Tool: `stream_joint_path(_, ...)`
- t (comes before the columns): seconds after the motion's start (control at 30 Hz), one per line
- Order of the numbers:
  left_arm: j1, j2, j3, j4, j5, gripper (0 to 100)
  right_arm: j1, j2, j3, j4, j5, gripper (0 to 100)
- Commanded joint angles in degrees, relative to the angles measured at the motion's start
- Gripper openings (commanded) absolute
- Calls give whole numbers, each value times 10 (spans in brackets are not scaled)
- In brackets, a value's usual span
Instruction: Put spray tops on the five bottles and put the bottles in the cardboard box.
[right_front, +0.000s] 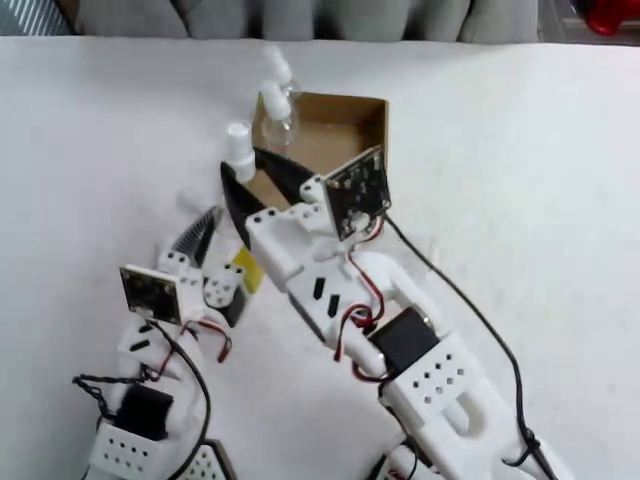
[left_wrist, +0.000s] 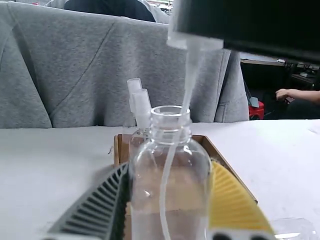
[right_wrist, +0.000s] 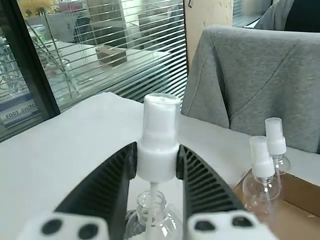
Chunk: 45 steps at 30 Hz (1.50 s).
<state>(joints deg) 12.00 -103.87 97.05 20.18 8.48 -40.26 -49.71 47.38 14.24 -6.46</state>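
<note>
**Spray Top Poised Over the Third Bottle's Neck**

My left claw (left_wrist: 165, 212) was clamped on a clear round bottle (left_wrist: 170, 170), standing upright between the grey ribbed finger (left_wrist: 97, 205) and the yellow ribbed finger (left_wrist: 232, 197). I gripped it low on the body, which left the open neck free for the cap.

My right claw (right_wrist: 156, 154) was pinched on a white plastic spray top (right_wrist: 159, 125). Its black fingers held the collar on both sides, with the nozzle head poking out above them. The top hung directly over the bottle's mouth and was not yet seated. Its thin translucent dip tube (left_wrist: 172, 165) already ran down through the neck into the bottle, while the collar sat clear of the rim. I judged that holding it by the collar kept the top plumb and would let me press or twist it home.

In the high view, my claws met just left of the frame's centre on the white table (right_front: 520, 150). The brown cardboard box (right_front: 345, 125) lay just beyond them at upper centre, close enough for a short carry. Two capped bottles (right_wrist: 261, 167) stood near its upper-left corner, apparently inside.

By my reckoning the job was about half done. The risks I saw were the tube buckling, the collar seating crooked, or the bottle slipping in my left grip.
</note>
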Motion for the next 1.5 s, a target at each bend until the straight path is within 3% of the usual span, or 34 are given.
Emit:
stream_joint_path(0.0,-7,-9,-1,1,7,20,-17,-4,2,5,-2,18)
stream_joint_path(0.33,-7,-9,-1,1,7,20,-20,-4,2,16,-2,29)
stream_joint_path(0.6,-7,-9,-1,1,7,20,-33,-15,-13,41,-2,245)
stream_joint_path(0.87,-7,-9,-1,1,7,20,-12,-61,-62,41,-2,198)
stream_joint_path(1.1,-7,-9,-1,1,7,20,32,-61,-110,36,-5,7)
stream_joint_path(1.47,-20,-9,-1,1,7,20,51,44,-120,9,-2,16)
